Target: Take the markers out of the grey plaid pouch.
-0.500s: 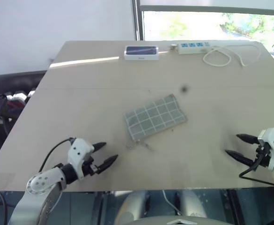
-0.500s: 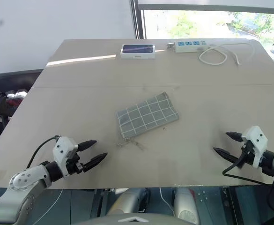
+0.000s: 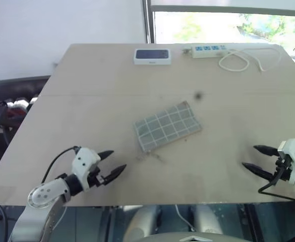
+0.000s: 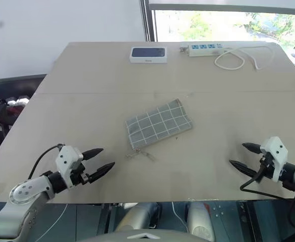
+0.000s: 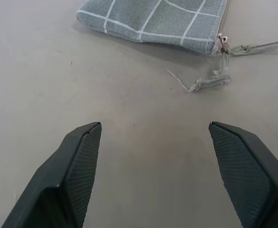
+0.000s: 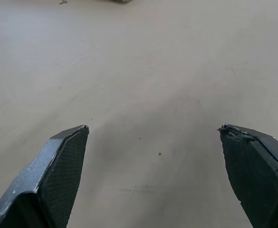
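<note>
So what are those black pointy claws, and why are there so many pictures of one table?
They are a robot's hands, called grippers. The left gripper and the right gripper are both open and hold nothing. Two pictures come from cameras in the robot's head, looking down at the table. The other two come from cameras on its wrists, looking out between the black fingers. In the middle lies a grey plaid pouch, closed as far as I can see. At the far edge are a white-framed dark device and a white power strip with its cord.
</note>
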`<state>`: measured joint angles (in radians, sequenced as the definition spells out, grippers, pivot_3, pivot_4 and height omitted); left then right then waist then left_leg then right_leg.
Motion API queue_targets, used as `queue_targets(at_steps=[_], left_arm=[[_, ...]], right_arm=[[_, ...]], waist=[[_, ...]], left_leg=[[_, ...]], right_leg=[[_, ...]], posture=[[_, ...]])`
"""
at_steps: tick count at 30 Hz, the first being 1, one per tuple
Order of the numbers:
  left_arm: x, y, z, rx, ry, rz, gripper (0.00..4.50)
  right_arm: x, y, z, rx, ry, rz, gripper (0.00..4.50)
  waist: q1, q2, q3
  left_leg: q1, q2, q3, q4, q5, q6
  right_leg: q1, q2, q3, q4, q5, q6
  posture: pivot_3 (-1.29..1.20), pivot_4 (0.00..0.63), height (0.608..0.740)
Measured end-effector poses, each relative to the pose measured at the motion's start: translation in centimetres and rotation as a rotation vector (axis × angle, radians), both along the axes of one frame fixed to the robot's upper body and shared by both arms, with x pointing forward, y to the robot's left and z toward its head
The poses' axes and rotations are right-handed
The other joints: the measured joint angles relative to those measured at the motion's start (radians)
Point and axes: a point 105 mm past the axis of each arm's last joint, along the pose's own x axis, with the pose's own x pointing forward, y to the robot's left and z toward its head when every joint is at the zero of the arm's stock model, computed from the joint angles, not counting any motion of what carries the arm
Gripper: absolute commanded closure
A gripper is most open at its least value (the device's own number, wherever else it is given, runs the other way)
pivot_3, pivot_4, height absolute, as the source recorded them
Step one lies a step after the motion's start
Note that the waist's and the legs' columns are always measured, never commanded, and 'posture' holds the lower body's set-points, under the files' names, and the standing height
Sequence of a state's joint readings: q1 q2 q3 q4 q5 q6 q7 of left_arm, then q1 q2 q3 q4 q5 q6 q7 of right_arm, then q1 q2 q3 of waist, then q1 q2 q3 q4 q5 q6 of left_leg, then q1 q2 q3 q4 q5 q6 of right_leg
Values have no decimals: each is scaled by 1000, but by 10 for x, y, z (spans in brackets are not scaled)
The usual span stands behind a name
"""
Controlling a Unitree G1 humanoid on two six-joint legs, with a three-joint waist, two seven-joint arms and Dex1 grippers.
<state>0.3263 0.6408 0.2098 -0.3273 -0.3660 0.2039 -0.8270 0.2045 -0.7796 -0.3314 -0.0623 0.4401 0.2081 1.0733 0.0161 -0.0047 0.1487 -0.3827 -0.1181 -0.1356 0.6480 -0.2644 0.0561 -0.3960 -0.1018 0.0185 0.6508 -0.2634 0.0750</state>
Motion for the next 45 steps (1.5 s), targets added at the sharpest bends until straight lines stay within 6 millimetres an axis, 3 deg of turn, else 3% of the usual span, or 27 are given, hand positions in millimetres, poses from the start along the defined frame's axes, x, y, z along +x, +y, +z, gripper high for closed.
queue_targets(at_steps=[12,19,22,28,36,39,41,45], left_arm=[[2,0,5,9,-15,-7,778],[13,-2,8,302,-149,-101,778],[33,2,17,428,-301,-111,778],[61,-42,22,583,-627,-322,778],[71,-95,18,623,-884,-591,778],[76,-108,16,580,-907,-602,1619],[76,-118,13,545,-921,-605,2561],[83,-130,25,521,-973,-602,4437]], right_arm=[[-2,2,0,2,4,13,0],[-4,10,6,32,-2,37,0],[-6,17,13,46,-13,61,0],[0,24,21,61,-36,71,0],[4,38,29,63,-62,112,0],[3,52,29,90,-63,143,0],[3,65,27,115,-57,162,0],[8,95,27,157,-56,199,0]], waist=[[0,0,0],[2,0,0],[6,1,0],[13,0,0],[28,1,-1],[28,1,-1],[25,0,-1],[25,0,-1]], left_leg=[[0,0,0,0,0,0],[0,0,0,0,0,-1],[0,0,-1,0,0,-1],[0,-1,0,1,2,-3],[0,-1,0,1,2,-3],[0,-2,0,2,3,-3],[0,-2,1,3,3,-3],[1,-2,0,3,3,-3]], right_leg=[[0,0,0,0,0,0],[0,0,0,0,0,0],[0,0,-1,0,0,0],[0,-1,0,0,0,0],[1,-1,-1,0,0,0],[0,-1,-1,1,0,1],[0,-1,-2,3,0,1],[0,-1,-2,6,0,1]], posture=[[0,150,738],[0,150,738],[0,150,738],[0,150,738],[0,150,738],[0,150,738],[0,150,738],[0,150,738]])
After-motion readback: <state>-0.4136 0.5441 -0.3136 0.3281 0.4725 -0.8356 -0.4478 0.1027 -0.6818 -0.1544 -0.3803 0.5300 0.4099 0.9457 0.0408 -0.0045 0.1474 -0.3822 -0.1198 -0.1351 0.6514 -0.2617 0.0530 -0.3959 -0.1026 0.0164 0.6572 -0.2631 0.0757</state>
